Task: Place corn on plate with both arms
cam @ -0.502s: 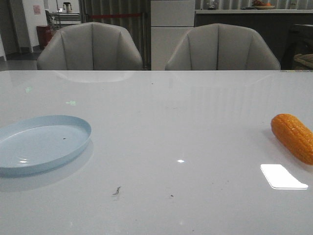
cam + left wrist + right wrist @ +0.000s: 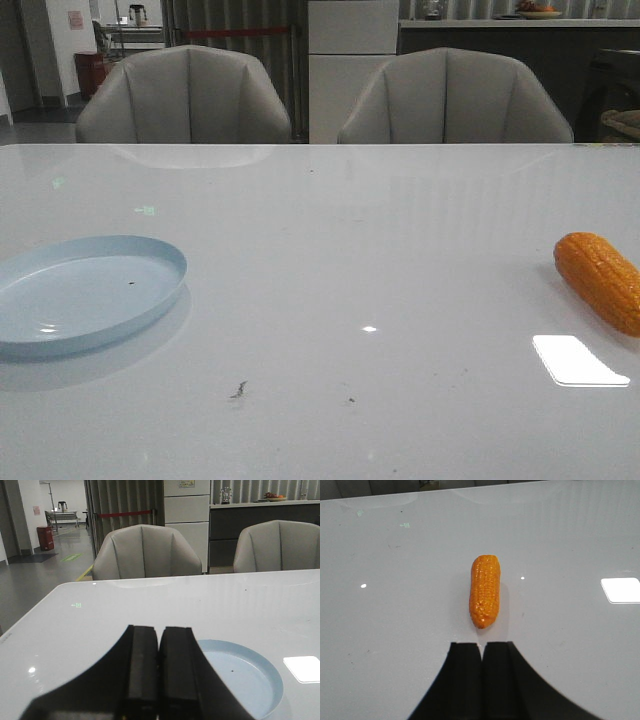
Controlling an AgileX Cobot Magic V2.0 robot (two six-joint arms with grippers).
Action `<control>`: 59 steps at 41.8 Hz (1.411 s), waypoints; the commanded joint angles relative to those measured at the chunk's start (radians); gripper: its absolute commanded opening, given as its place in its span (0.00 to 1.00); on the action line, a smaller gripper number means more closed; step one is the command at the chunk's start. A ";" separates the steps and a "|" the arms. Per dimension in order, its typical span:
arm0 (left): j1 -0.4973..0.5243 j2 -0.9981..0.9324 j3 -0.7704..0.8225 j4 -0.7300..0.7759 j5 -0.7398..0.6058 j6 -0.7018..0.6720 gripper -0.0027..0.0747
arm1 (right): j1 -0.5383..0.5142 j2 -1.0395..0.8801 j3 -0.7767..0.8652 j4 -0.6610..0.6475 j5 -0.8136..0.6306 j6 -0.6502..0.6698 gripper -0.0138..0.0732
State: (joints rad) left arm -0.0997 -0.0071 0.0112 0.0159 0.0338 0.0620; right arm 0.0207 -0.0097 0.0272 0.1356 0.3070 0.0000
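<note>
An orange corn [image 2: 602, 279] lies on the white table at the far right of the front view. In the right wrist view the corn [image 2: 484, 590] rests lengthwise just beyond my right gripper [image 2: 481, 645], whose fingers are shut and hold nothing. The pale blue plate [image 2: 60, 315] sits at the left of the table. It shows as the plate [image 2: 260, 680] in the left wrist view, beside and partly behind my left gripper [image 2: 159, 629], which is shut and empty. Neither arm shows in the front view.
Two grey chairs [image 2: 185, 95] [image 2: 455, 98] stand behind the table's far edge. Small dark specks [image 2: 239, 389] mark the table near the front. A bright light reflection [image 2: 578, 360] lies on the surface near the corn.
</note>
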 commanded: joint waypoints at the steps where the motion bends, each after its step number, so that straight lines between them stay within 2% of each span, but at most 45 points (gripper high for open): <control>1: -0.004 -0.020 0.036 -0.009 -0.088 -0.005 0.16 | -0.004 -0.025 -0.021 -0.005 -0.083 0.000 0.20; 7: -0.004 -0.020 0.036 -0.009 -0.088 -0.005 0.16 | -0.004 -0.025 -0.021 -0.005 -0.092 0.000 0.20; 13: -0.004 -0.020 0.036 -0.009 -0.088 -0.005 0.16 | -0.004 -0.025 -0.021 -0.056 -0.164 0.000 0.20; 19: -0.004 -0.020 0.036 -0.009 -0.088 -0.005 0.16 | -0.004 -0.025 -0.021 -0.056 -0.229 0.000 0.20; 29: -0.004 -0.020 0.036 -0.009 -0.091 -0.005 0.16 | -0.004 -0.025 -0.021 -0.056 -0.261 0.000 0.20; 38: -0.004 -0.020 0.018 -0.009 -0.231 -0.005 0.16 | -0.004 -0.025 -0.057 -0.048 -0.351 0.000 0.20; 44: -0.004 -0.016 -0.077 0.006 -0.174 -0.005 0.16 | -0.004 -0.022 -0.209 -0.048 -0.267 0.000 0.20; 54: -0.004 0.101 -0.335 0.039 0.061 -0.005 0.16 | -0.004 0.136 -0.503 -0.047 0.028 0.000 0.20; 59: -0.004 0.217 -0.441 0.039 0.103 -0.005 0.16 | -0.004 0.256 -0.592 -0.039 0.029 0.000 0.20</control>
State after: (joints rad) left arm -0.0997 0.1210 -0.3395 0.0537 0.1742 0.0620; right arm 0.0207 0.1580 -0.4828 0.0877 0.3980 0.0000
